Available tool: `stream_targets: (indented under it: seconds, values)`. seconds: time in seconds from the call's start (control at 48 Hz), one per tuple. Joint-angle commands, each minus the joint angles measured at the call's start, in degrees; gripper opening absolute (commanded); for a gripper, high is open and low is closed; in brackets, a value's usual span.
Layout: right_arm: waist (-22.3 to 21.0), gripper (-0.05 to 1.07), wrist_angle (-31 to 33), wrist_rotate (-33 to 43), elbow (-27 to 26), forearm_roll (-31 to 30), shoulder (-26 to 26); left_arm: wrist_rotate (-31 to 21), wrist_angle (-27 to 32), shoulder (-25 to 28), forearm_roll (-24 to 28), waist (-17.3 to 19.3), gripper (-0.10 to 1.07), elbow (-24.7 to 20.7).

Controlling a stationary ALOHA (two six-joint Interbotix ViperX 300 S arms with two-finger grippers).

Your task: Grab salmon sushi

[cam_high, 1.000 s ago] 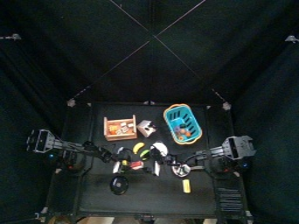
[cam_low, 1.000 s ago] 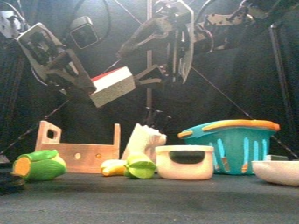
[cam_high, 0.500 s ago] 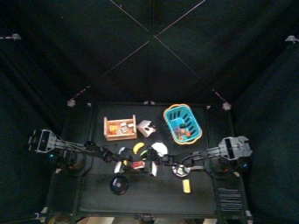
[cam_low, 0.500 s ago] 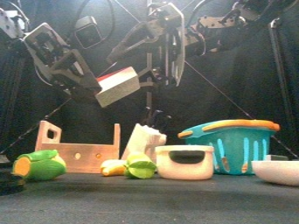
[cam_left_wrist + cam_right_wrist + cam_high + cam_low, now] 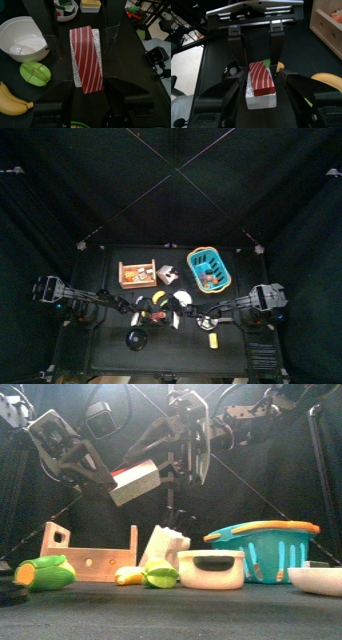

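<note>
The sushi [image 5: 87, 59] is hanging in the air above the table [image 5: 267, 599], clear of everything standing on it, so the grab looks done: the left gripper [image 5: 85, 40] is pinching it, one jaw on each long side of the rice block, with the red-and-white striped salmon face turned up toward the left wrist camera. In the front view the sushi [image 5: 134, 485] is sitting high and left of centre, tilted, its red top sloping down toward the left.

The right gripper [image 5: 258, 82] is reaching in from the other side, its jaws spread wide on either side of the sushi [image 5: 261, 86] and not visibly touching it. Whether it is coming to take the piece over cannot be told; what seems left, at most, is a handover or setting it somewhere.

The piece is a long slab. In the left wrist view its long axis is running along the gripper's reach, outward between the jaws, one end near the wrist and the far end past the jaw tips, slightly skewed. The stripes are lying diagonally along that length. In the right wrist view the near end is facing that camera, showing the white rice side.
</note>
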Motion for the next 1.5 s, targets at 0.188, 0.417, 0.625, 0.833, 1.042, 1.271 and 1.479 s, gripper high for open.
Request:
stream_targets:
  seconds: [0.188,0.417,0.625,0.833,1.042,1.271,1.479]
  values:
    - [-0.35,0.84,-0.09,0.09,-1.23,0.79,-0.88,0.09,-0.44,-0.44,0.0,0.7,0.6,-1.49]
    - [-0.35,0.84,-0.09,0.09,-1.41,1.14,-0.97,0.09,-0.44,-0.09,0.0,0.79,0.54,-0.88]
    - [-0.35,0.83,-0.09,0.09,-1.49,1.14,-0.97,0.09,-0.35,0.0,0.0,0.88,0.54,-0.79]
    - [-0.35,0.83,-0.09,0.09,-1.49,1.14,-0.97,0.09,-0.26,0.0,-0.09,0.88,0.54,-0.79]
    - [-0.35,0.82,-0.09,0.09,-1.49,1.14,-0.88,0.09,-0.26,0.0,-0.09,0.97,0.54,-0.79]
    - [-0.35,0.72,0.09,0.09,-1.41,1.14,-0.88,0.09,-0.26,0.0,-0.09,0.97,0.54,-1.05]
    - [-0.35,0.61,0.53,0.09,-1.41,1.14,-0.88,0.09,-0.26,0.0,-0.09,1.41,0.54,-0.88]
